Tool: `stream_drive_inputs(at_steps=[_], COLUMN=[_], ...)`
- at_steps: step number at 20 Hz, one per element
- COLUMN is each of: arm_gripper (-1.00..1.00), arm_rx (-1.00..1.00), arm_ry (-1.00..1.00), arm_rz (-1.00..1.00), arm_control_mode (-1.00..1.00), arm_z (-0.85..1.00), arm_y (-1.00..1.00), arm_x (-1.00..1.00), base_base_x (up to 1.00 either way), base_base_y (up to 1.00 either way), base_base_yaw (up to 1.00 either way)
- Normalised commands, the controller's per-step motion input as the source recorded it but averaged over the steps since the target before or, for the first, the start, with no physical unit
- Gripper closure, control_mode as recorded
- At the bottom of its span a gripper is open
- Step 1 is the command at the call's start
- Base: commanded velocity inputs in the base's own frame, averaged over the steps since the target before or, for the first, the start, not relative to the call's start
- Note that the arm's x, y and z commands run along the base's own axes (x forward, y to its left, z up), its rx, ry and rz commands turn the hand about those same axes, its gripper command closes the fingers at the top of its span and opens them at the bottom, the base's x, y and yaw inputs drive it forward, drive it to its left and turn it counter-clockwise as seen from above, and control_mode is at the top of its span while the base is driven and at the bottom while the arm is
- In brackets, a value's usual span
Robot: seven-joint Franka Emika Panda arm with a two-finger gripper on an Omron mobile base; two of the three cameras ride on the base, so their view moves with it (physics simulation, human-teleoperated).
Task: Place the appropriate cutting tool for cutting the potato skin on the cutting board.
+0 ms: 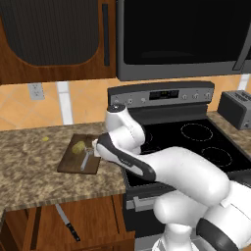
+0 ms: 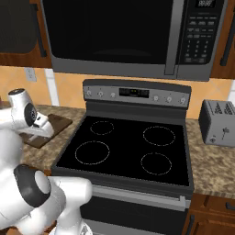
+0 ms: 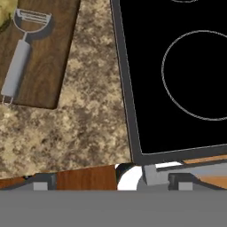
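Even flat rendered light, soft faint shadows, slightly pixelated, no glare

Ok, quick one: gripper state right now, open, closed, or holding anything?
Gripper: open, holding nothing. The peeler lies released on the cutting board, apart from the jaws.

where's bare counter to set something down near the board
Free: the counter strip between the cutting board and the stove edge, and the stretch left of the board. Crowded: the board itself, holding the peeler and potato.
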Motion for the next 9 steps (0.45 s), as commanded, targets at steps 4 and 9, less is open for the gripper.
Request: stream_drive_inputs(at_steps=[4,9], arm_gripper=[-1.00,-1.00], arm_rx=[0.00,0.00], arm_ry=[0.00,0.00], arm_rz=[0.18,0.19], arm_control_mode=[-1.00,-1.00], arm_z=[0.29,0.28], arm_y=[-0.99,-0.80], arm_x=[-1.00,-1.00], base_base_x=[0.00,0.00], base_base_y=[0.00,0.00], base_base_yaw=[0.00,0.00])
